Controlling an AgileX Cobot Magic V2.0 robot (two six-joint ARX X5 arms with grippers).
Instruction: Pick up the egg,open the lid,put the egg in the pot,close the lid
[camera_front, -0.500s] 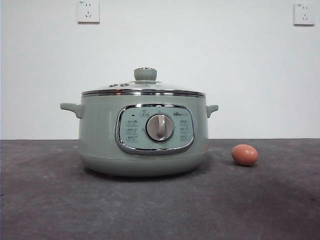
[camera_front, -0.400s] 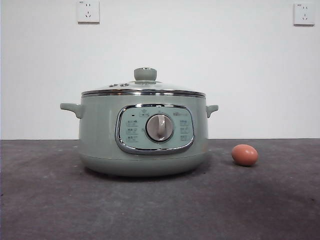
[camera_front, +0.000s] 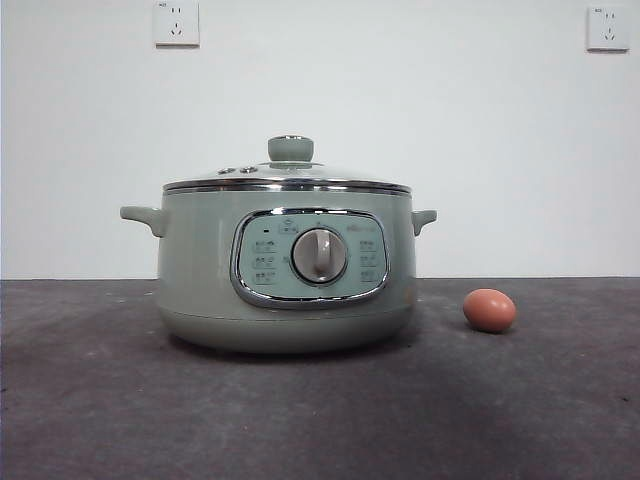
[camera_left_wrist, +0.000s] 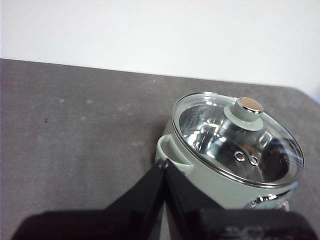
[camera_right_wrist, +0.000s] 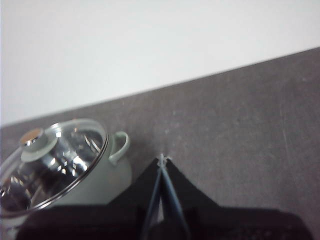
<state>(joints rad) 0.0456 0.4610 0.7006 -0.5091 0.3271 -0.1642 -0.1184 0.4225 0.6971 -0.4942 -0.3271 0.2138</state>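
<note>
Nearest the front camera: dark grey table (camera_front: 320, 420), bare and a bit mottled. Further back on it, the pot (camera_front: 287, 265), sage green, sitting left of centre with its chrome-framed control panel (camera_front: 310, 257) and grey dial facing forward, small handles sticking out either side. On top, the lid (camera_front: 287, 178), seated flat on the rim, glass dome with the green knob (camera_front: 291, 148) up. To the right of the pot, well clear of it and resting on its side, the egg (camera_front: 489, 310), brown-orange and tiny next to that thing. Behind all that, plain white wall with two sockets (camera_front: 176, 22) up high.

No arms anywhere in the front shot. From the left wrist camera: left claw (camera_left_wrist: 164, 165) pinched closed, tips together, holding nothing, hovering up by the pot's side handle (camera_left_wrist: 172, 152), with a look through the glass at the shiny inside. From the right wrist camera: right claw (camera_right_wrist: 162, 161) also squeezed together and empty, above bare table next to the pot's other handle (camera_right_wrist: 119, 146). Egg not in either wrist shot.
</note>
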